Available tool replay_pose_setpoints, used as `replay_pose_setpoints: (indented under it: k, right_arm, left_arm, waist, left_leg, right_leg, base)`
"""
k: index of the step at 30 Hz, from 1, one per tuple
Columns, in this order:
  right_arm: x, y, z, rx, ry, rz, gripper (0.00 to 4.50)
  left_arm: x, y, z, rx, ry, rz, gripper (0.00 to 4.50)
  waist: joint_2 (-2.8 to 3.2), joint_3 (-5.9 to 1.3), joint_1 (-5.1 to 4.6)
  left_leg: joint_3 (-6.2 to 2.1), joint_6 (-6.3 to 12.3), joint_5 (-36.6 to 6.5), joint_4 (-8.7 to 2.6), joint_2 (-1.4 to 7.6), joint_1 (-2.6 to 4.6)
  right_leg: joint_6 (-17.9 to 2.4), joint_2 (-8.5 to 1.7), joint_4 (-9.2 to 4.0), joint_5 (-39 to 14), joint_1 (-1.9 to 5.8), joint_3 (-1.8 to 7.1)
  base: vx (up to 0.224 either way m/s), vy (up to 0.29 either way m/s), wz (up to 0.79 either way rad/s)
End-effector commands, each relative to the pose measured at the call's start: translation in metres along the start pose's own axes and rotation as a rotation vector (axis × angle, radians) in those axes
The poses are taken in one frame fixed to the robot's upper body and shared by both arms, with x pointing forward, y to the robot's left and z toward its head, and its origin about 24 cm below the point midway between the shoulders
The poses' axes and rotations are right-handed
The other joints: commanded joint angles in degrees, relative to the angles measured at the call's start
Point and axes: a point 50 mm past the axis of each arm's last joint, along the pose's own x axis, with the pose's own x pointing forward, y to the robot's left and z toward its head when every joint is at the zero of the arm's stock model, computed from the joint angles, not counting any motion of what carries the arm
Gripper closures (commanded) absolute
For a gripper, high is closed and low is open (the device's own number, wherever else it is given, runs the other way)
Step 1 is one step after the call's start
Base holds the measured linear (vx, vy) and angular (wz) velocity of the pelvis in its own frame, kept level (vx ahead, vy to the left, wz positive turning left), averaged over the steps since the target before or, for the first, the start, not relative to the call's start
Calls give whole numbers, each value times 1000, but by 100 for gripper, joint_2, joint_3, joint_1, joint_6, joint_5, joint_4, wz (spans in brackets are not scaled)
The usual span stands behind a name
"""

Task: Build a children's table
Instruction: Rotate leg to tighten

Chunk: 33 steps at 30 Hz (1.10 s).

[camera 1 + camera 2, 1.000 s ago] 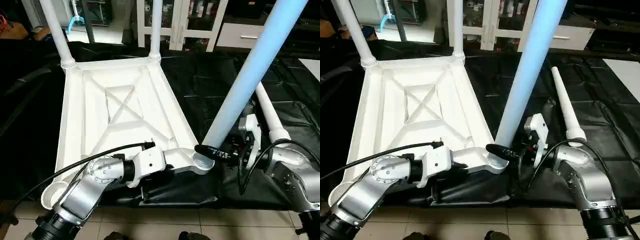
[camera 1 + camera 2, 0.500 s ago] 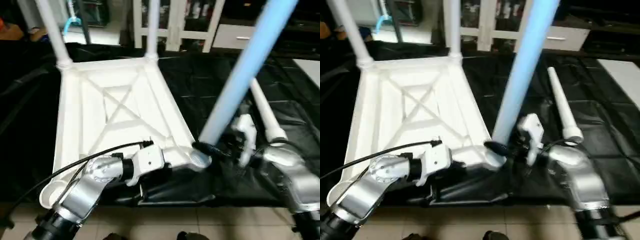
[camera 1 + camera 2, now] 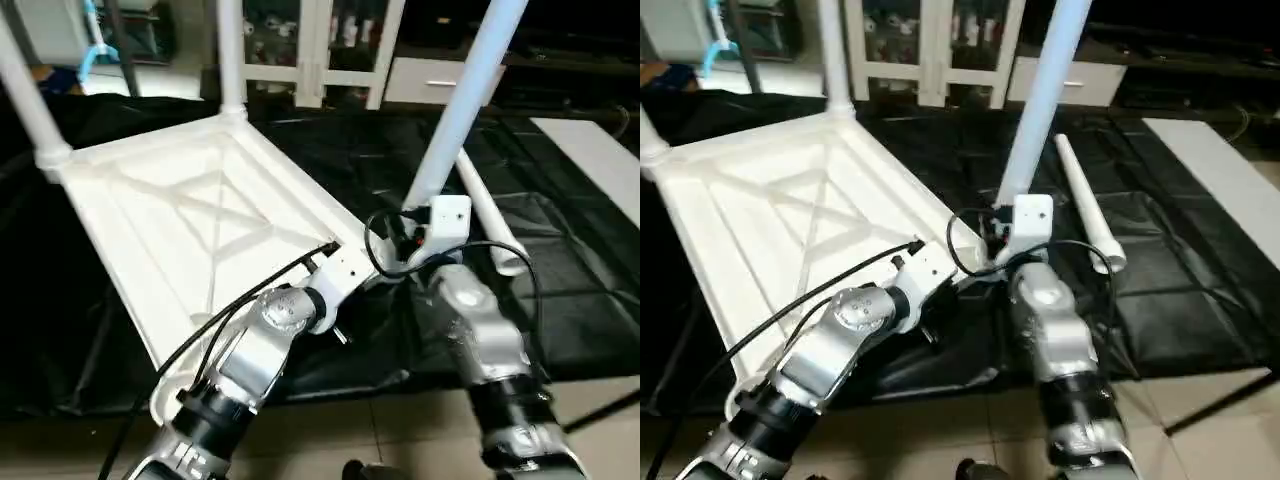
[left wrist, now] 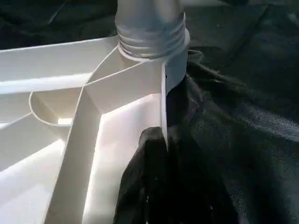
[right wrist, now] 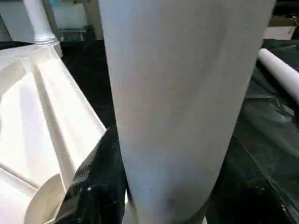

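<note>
The children's table top (image 3: 190, 215) lies upside down on black cloth, its X ribs facing up. Two white legs (image 3: 230, 55) stand in its far corner sockets. A third leg (image 3: 462, 95) rises tilted from the near right socket (image 4: 152, 44), its ribbed end seated there. My right gripper (image 3: 405, 232) is shut on this leg's base, with a black finger (image 5: 93, 179) pressed against it. My left gripper (image 4: 152, 149) is shut on the top's rim just below that socket. Another leg (image 3: 490, 220) lies loose on the cloth to the right.
Black cloth (image 3: 560, 300) covers the work surface and ends at tiled floor (image 3: 390, 440) in front. A white glass-door cabinet (image 3: 320, 45) stands behind. A white flat board (image 3: 590, 150) lies at the far right. Cables loop over both forearms.
The head camera has swung, so the whole scene sits further left. My right gripper's fingers have drawn closer around the leg's base. The left gripper keeps its hold.
</note>
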Motion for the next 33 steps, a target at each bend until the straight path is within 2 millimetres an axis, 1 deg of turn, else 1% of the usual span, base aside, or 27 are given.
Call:
replay_pose_setpoints:
  k: [1, 2, 3, 4, 5, 6, 7, 8, 10, 12, 13, 14, 15, 16, 17, 18, 19, 21, 22, 24, 25, 26, 28, 29, 31, 32, 33]
  right_arm:
    - [-3, -2, -6, 16, 20, 49, 263]
    - [-7, 1, 4, -55, -35, 172, 229]
    - [-8, 1, 5, -71, -43, 196, 208]
    - [-10, 1, 7, -89, -51, 225, 194]
    - [-16, 0, 12, -106, -69, 300, 194]
    - [-22, -2, 15, -99, -68, 372, 188]
    - [-28, -4, 17, -95, -64, 432, 179]
    - [-35, -9, 20, -115, -59, 502, 165]
    - [-48, -20, 23, -153, -24, 619, 143]
    - [-60, -29, 24, -173, 20, 716, 136]
    - [-67, -36, 24, -182, 46, 758, 119]
    - [-71, -41, 24, -187, 63, 781, 110]
    - [-76, -49, 25, -195, 89, 808, 110]
    - [-80, -54, 25, -202, 112, 825, 102]
    - [-84, -63, 24, -214, 145, 832, 87]
    - [-84, -63, 24, -214, 145, 832, 78]
    - [-85, -68, 21, -236, 169, 825, 78]
    - [-86, -69, 20, -249, 179, 824, 62]
    - [-84, -70, 18, -266, 185, 812, 55]
    - [-81, -69, 16, -262, 186, 810, 55]
    - [-81, -69, 16, -262, 186, 810, 55]
    - [-81, -68, 16, -247, 185, 825, 55]
    - [-80, -64, 15, -235, 176, 861, 55]
    - [-78, -59, 14, -227, 169, 896, 55]
    - [-76, -56, 13, -232, 172, 910, 55]
    - [-75, -55, 12, -235, 173, 909, 55]
    - [-75, -55, 12, -235, 173, 909, 55]
  left_arm:
    - [-4, 6, 7, 46, -41, 19, 450]
    - [-10, 9, 2, 72, -44, 3, 450]
    - [-12, 8, 1, 85, -56, -13, 450]
    - [-14, 8, 1, 100, -70, -32, 450]
    - [-20, 7, -2, 130, -93, -83, 450]
    - [-26, 4, -3, 163, -125, -135, 450]
    - [-31, 2, -4, 187, -148, -179, 450]
    - [-37, 0, -8, 206, -159, -229, 450]
    - [-46, 0, -13, 227, -171, -278, 450]
    - [-51, 2, -16, 234, -178, -294, 450]
    - [-54, 2, -17, 227, -188, -308, 450]
    - [-56, 2, -17, 220, -196, -319, 450]
    - [-59, 1, -16, 218, -211, -339, 450]
    - [-61, 0, -15, 217, -224, -357, 450]
    - [-64, -1, -14, 217, -237, -383, 450]
    - [-64, -1, -14, 217, -237, -383, 450]
    - [-66, -2, -13, 224, -243, -404, 450]
    - [-66, -3, -13, 227, -245, -411, 450]
    - [-67, -3, -12, 231, -250, -418, 450]
    - [-67, -5, -11, 232, -262, -434, 450]
    - [-67, -5, -11, 232, -262, -435, 450]
    - [-67, -5, -10, 231, -265, -440, 450]
    - [-67, -7, -9, 229, -270, -453, 450]
    - [-67, -9, -8, 225, -273, -467, 450]
    - [-67, -9, -8, 228, -272, -473, 450]
    - [-67, -10, -8, 228, -271, -475, 450]
    - [-67, -10, -8, 228, -271, -475, 450]
  waist:
    - [57, -322, -3]
    - [59, -334, 12]
    - [61, -325, 26]
    - [61, -327, 35]
    - [40, -339, 51]
    - [44, -346, 70]
    - [57, -336, 103]
    - [60, -329, 159]
    - [65, -323, 190]
    - [87, -308, 262]
    - [59, -293, 293]
    - [51, -305, 341]
    - [36, -310, 347]
    - [33, -321, 353]
    - [36, -329, 372]
    - [45, -330, 381]
    - [51, -338, 385]
    - [37, -348, 407]
    - [49, -346, 421]
    - [32, -344, 432]
    - [28, -338, 433]
    - [48, -338, 440]
    - [30, -338, 437]
    - [36, -339, 444]
    - [41, -339, 449]
    - [34, -343, 443]
    - [44, -341, 453]
  left_leg:
    - [-43, -76, -3181, -542, 27, 128]
    - [-35, -69, -3066, -539, 30, 112]
    - [-16, -62, -2987, -541, 49, 117]
    - [-10, -40, -2938, -540, 37, 114]
    - [0, -22, -2824, -536, 38, 100]
    - [3, -4, -2758, -535, 44, 101]
    - [16, 42, -2664, -546, 63, 89]
    - [19, 79, -2598, -563, 77, 81]
    - [42, 73, -2621, -553, 85, 126]
    - [69, 83, -2664, -539, 103, 173]
    - [91, 95, -2687, -536, 98, 182]
    - [116, 92, -2665, -518, 99, 213]
    - [129, 107, -2586, -511, 87, 197]
    - [121, 116, -2495, -515, 86, 167]
    - [117, 148, -2306, -526, 97, 130]
    - [116, 158, -2263, -528, 102, 130]
    - [120, 167, -2174, -525, 98, 119]
    - [137, 187, -2049, -506, 86, 121]
    - [139, 183, -2025, -505, 89, 123]
    - [148, 179, -2009, -498, 84, 126]
    - [153, 181, -2088, -488, 82, 135]
    - [150, 173, -2110, -487, 82, 141]
    - [146, 170, -2111, -484, 79, 122]
    - [141, 164, -2110, -484, 81, 126]
    - [137, 152, -2081, -488, 86, 123]
    - [133, 149, -2037, -490, 86, 110]
    - [132, 142, -2011, -495, 92, 115]
  right_leg:
    - [-533, -125, -406, -2741, 224, 4]
    - [-587, -136, -380, -2656, 243, 17]
    - [-659, -148, -365, -2542, 220, 51]
    - [-686, -139, -365, -2523, 221, 56]
    - [-712, -147, -346, -2503, 236, 69]
    - [-718, -154, -328, -2459, 249, 79]
    - [-735, -150, -306, -2373, 247, 110]
    - [-728, -143, -285, -2371, 263, 114]
    - [-763, -128, -286, -2378, 211, 129]
    - [-777, -121, -291, -2392, 180, 155]
    - [-788, -103, -289, -2449, 161, 172]
    - [-774, -102, -284, -2517, 138, 202]
    - [-805, -93, -270, -2511, 136, 229]
    - [-807, -94, -250, -2474, 167, 232]
    - [-830, -103, -225, -2314, 197, 241]
    - [-849, -101, -214, -2251, 197, 242]
    - [-887, -101, -199, -2136, 206, 243]
    - [-929, -97, -190, -2051, 206, 245]
    - [-932, -102, -189, -2046, 201, 249]
    - [-905, -101, -191, -2101, 200, 250]
    - [-874, -98, -204, -2263, 180, 249]
    - [-864, -101, -205, -2305, 176, 251]
    - [-828, -99, -205, -2380, 183, 249]
    - [-809, -102, -202, -2430, 175, 248]
    - [-810, -99, -198, -2403, 176, 245]
    - [-833, -98, -182, -2341, 186, 241]
    - [-845, -99, -182, -2303, 187, 244]
  base:
    - [0, 0, 0]
    - [0, 0, 0]
    - [0, 0, 0]
    - [0, 0, 0]
    - [0, 0, 0]
    - [0, 0, 0]
    - [0, 0, 0]
    - [0, 0, 0]
    - [0, 0, 0]
    - [0, 0, 0]
    - [0, 0, 0]
    - [0, 0, 0]
    - [0, 0, 0]
    - [0, 0, 0]
    - [0, 0, 0]
    - [0, 0, 0]
    - [0, 0, 0]
    - [0, 0, 0]
    - [0, 0, 0]
    - [0, 0, 0]
    - [0, 0, 0]
    - [0, 0, 0]
    - [0, 0, 0]
    - [0, 0, 0]
    - [0, 0, 0]
    - [0, 0, 0]
    - [0, 0, 0]
